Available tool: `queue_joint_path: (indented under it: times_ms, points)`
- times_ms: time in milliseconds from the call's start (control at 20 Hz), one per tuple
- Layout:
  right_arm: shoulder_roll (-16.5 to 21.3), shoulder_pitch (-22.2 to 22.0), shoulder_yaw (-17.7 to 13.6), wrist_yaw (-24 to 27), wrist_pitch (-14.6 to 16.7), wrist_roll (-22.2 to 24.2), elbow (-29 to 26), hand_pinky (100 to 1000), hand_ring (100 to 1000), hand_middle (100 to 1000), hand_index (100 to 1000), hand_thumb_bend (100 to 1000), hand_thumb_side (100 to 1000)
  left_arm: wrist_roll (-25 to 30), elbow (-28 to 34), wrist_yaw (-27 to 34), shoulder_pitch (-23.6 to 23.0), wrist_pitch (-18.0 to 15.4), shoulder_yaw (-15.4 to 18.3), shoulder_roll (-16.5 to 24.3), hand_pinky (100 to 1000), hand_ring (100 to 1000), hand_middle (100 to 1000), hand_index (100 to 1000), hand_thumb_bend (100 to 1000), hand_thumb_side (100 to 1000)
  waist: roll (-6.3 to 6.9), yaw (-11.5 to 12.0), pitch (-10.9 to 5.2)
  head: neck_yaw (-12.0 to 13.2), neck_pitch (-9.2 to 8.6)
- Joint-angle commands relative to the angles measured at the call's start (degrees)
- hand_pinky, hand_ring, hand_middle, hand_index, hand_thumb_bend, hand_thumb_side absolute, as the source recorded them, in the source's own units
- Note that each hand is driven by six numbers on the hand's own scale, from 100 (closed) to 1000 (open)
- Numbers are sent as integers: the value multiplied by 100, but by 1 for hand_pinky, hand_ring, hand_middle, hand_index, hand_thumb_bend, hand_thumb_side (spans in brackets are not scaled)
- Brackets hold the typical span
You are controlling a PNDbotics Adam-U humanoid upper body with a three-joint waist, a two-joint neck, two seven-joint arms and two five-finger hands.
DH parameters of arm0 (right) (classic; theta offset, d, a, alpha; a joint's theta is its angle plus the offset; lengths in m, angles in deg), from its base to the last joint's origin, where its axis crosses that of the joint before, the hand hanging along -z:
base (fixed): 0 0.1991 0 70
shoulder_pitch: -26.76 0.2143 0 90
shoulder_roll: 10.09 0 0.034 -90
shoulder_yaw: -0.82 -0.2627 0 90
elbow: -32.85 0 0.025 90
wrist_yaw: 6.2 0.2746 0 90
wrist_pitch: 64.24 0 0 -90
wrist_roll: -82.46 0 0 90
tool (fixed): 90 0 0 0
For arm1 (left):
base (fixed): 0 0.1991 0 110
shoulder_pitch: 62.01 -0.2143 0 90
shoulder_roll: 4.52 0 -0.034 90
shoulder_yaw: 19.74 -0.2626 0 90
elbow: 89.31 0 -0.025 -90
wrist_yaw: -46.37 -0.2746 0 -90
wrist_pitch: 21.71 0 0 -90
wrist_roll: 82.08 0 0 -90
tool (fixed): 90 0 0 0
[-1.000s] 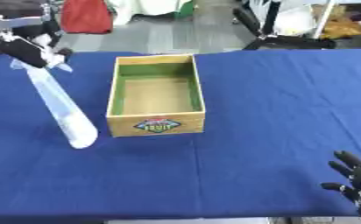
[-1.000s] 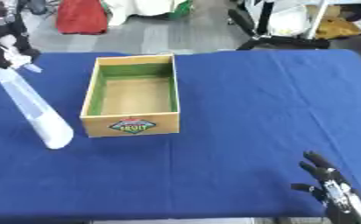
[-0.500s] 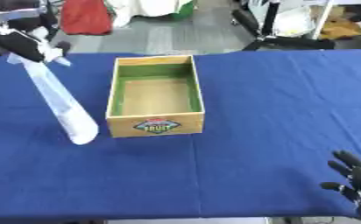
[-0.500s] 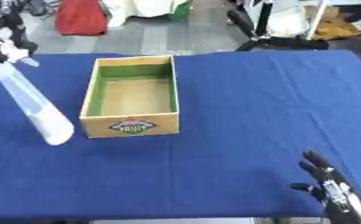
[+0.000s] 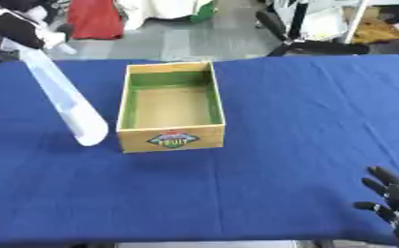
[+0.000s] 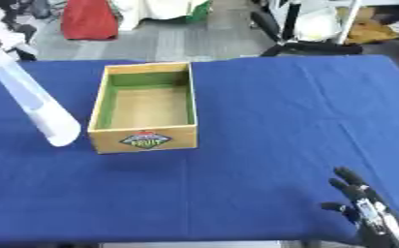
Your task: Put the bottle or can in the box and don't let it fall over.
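One hand is doing the work: my left hand (image 5: pixel 23 30), up in the far left corner of both views, has its fingers curled round the top end of the bottle (image 5: pixel 66 99). The wrap sits right at the neck; I cannot make out a cap under the fingers. From there the bottle hangs down and slants toward me and to the right, its rounded bottom end near the box (image 5: pixel 171 107) on its left side, close to the front corner. I judge it is lifted off the blue table (image 5: pixel 304 121), though I cannot tell for sure that the bottom is clear of the cloth.

The bottle is long, pale and see-through, and looks empty, so I expect it to be light and a bit springy in the wall, with a smooth skin that could slip or swing in a neck hold. Tall and narrow as it is, it will tip easily once set down. I would rather have hold lower on the body before letting go, or bring it fully upright over the box floor first.

The box stands open, wooden sides, green inside, a label on its near face, nothing in it.

My right hand (image 6: pixel 364 208) idles at the lower right corner, fingers relaxed and spread, holding nothing.
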Motion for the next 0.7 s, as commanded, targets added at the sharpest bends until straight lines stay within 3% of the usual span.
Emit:
queue_joint_path:
  times_ms: [50,700]
  points:
    - [112,15,-30,-2,-2,2,-41,721,997,1000,1000,100,836,-18,67,-126,284,-17,140,185,100,100,100,292,100,456,19,-13,-65,-15,32]
    - [88,111,25,21,-30,49,-59,721,996,1000,1000,100,841,-62,-378,-592,1190,-192,-55,-579,100,100,100,292,100,470,38,-255,43,73,27]
